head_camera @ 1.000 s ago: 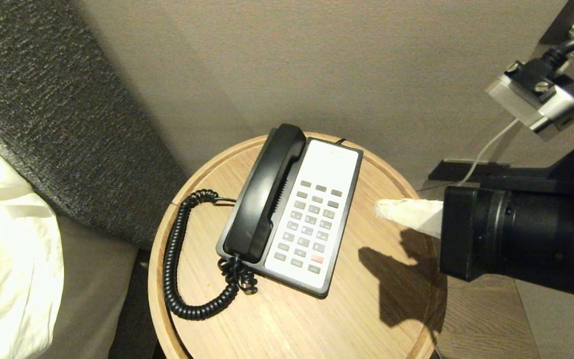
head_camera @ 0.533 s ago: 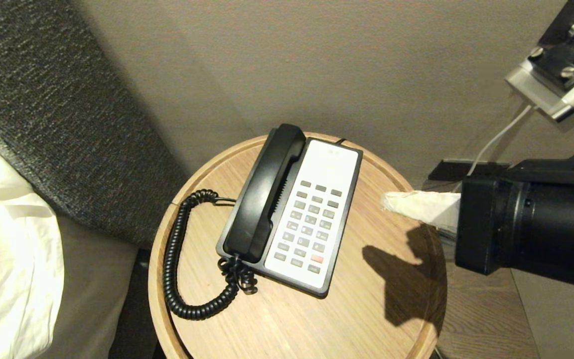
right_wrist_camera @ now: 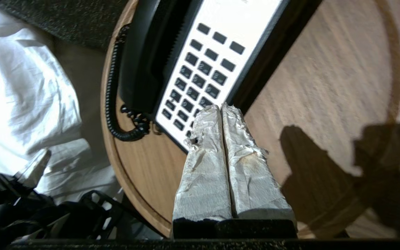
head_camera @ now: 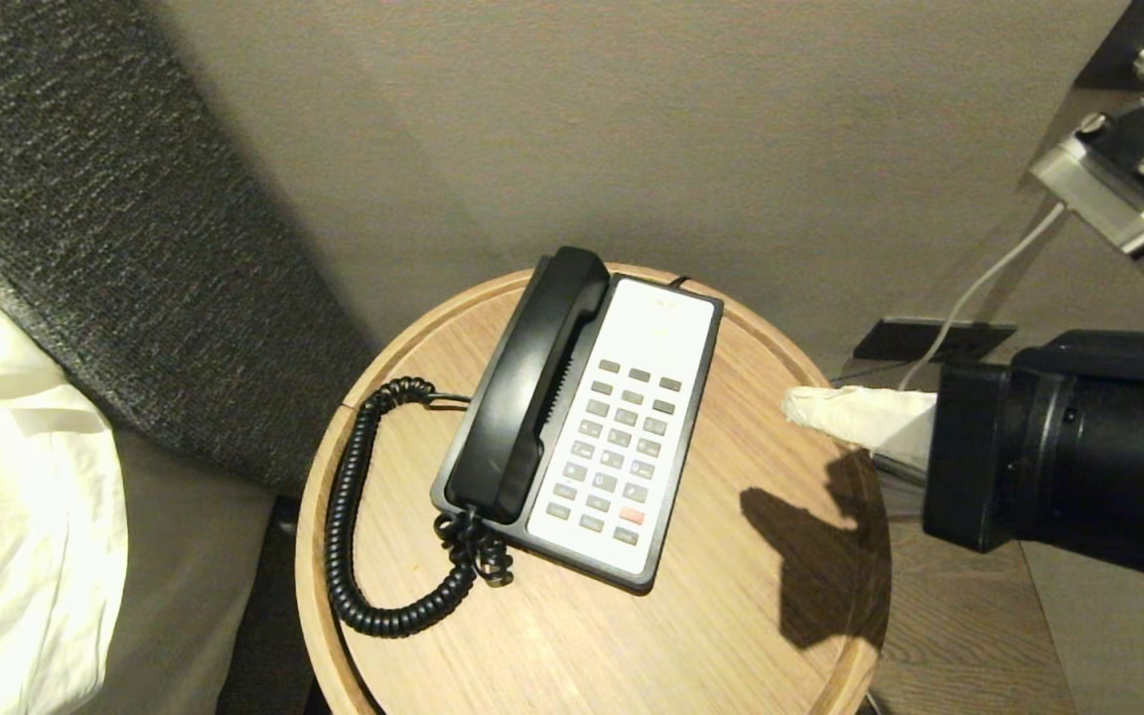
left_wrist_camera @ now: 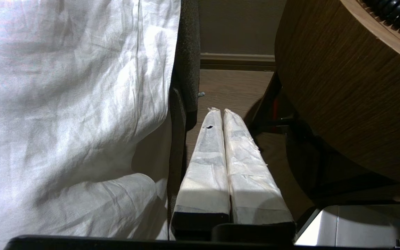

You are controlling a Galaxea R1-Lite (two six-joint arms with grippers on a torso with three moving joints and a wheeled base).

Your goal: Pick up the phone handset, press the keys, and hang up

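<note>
R gripper (head_camera: 792,405) closed, empty, off to side of keys (head_camera: 617,452); handset (head_camera: 527,392) cradled. Keep withdrawing, leave handset in cradle.

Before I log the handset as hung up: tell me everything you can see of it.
The phone handset is a long, curved, glossy black plastic receiver. It lies seated in the cradle along the left side of the phone base, beside the keys. A black coiled cord runs from its near end and loops over the round wooden table. No gripper touches it.
</note>
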